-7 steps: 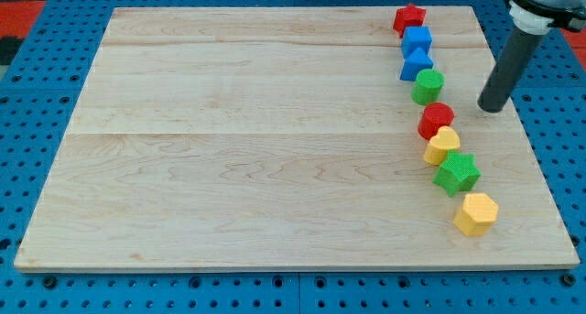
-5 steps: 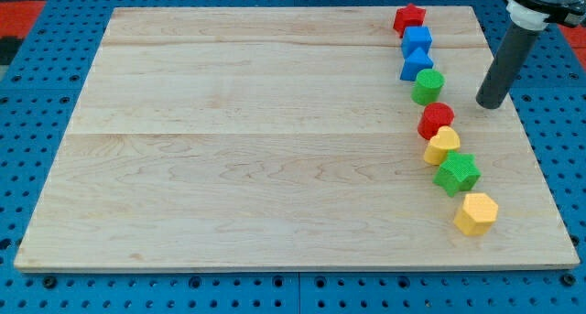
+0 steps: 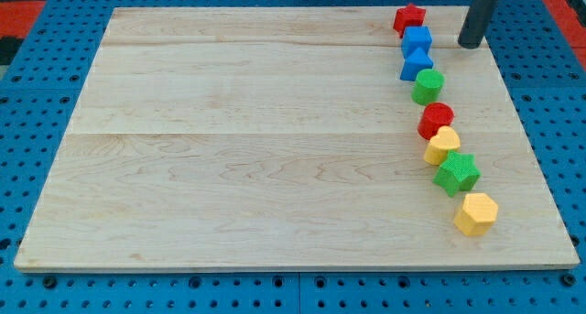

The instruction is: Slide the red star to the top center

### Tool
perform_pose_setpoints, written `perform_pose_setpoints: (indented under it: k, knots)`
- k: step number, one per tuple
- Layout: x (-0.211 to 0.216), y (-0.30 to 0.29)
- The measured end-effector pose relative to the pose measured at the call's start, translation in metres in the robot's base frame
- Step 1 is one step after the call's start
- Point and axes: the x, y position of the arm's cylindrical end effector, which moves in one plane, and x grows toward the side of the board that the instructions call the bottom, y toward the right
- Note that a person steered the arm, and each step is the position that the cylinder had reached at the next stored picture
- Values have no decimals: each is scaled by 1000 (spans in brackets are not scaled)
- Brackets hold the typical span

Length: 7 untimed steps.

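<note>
My tip (image 3: 469, 45) on wooden board (image 3: 275, 140), right of red star (image 3: 408, 19) and blue cube (image 3: 417, 39), touching neither. No claw fitted: plain rod. No readable writing.

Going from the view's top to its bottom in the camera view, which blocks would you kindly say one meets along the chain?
Red star → blue cube → blue block → green cylinder → red cylinder → yellow block → green star → yellow hexagon.
</note>
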Motion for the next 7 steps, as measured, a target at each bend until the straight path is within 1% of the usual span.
perform_pose_setpoints:
  k: [1, 2, 3, 6, 7]
  knots:
    - [-20, -1]
    - [-38, -22]
    - [-48, -54]
    - [-53, -188]
    - [-42, -202]
